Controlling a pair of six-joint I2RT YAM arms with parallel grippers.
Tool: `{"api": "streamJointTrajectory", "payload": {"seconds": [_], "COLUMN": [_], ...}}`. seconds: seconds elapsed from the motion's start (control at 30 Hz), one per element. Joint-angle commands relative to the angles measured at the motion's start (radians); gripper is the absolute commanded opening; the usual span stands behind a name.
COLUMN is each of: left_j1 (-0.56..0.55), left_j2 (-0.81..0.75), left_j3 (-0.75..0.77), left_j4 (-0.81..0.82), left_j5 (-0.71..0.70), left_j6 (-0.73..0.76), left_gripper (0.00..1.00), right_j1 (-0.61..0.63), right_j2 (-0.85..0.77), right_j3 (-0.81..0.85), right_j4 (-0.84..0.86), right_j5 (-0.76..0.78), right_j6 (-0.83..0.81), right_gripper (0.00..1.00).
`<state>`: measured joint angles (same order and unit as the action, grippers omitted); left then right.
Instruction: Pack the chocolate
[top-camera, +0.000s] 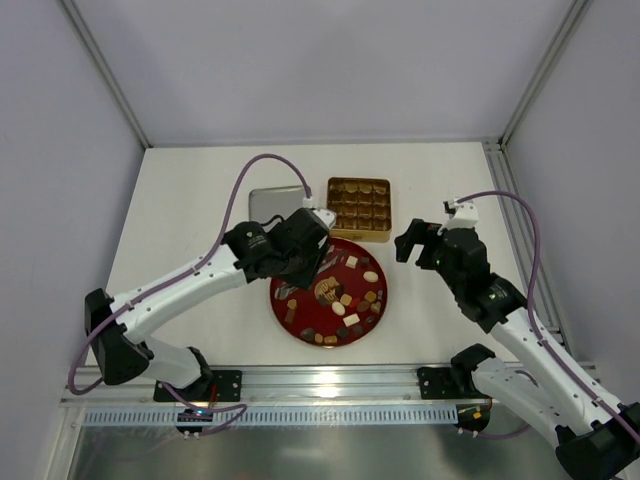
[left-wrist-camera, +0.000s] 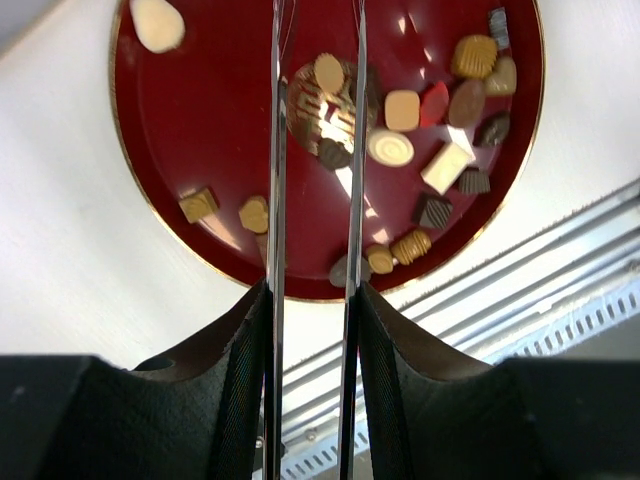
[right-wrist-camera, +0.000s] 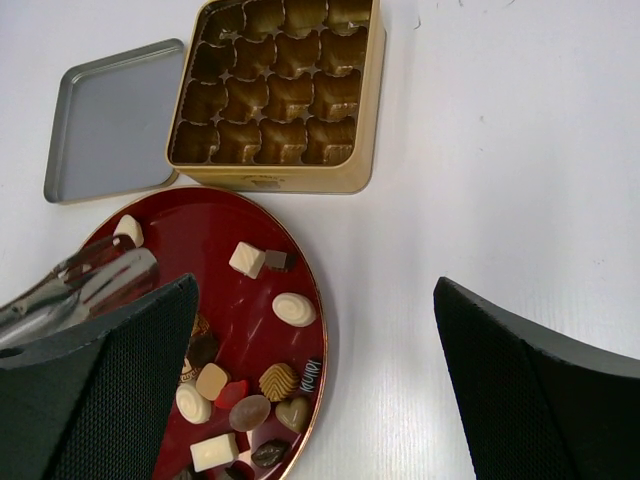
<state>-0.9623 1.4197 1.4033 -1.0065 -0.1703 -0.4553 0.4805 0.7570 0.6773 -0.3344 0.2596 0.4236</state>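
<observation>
**Tongs over the plate, tin unfilled**

My left tool is clamped narrow on slim metal tongs, whose blades reach out over the round glossy red plate. The bite-sized chocolates, dark, caramel and cream-white, lie scattered there. The tongs likely suit such small pieces better than my broad pads. My right tool stands wide and holds nothing above the white tabletop beside the plate, probably to keep clear. The square gold tin, its grey metal lid alongside, shows no piece in its cells.
</observation>
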Motion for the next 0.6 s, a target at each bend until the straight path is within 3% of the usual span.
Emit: {"api": "streamJointTrajectory", "payload": {"seconds": [0.0, 0.57], "left_j1": [-0.053, -0.150], "left_j2": [-0.048, -0.005], "left_j3": [-0.043, -0.099], "left_j4": [0.026, 0.040], "left_j5": [0.017, -0.006], "left_j6": [-0.055, -0.114], "left_gripper": [0.38, 0.38], "right_j1": [0.001, 0.001], "right_j2": [-0.005, -0.016], "right_j3": [-0.001, -0.013], "right_j4": [0.026, 0.021], "right_j5": [0.018, 0.024], "right_j6": [0.003, 0.003], "right_gripper": [1.00, 1.00]}}
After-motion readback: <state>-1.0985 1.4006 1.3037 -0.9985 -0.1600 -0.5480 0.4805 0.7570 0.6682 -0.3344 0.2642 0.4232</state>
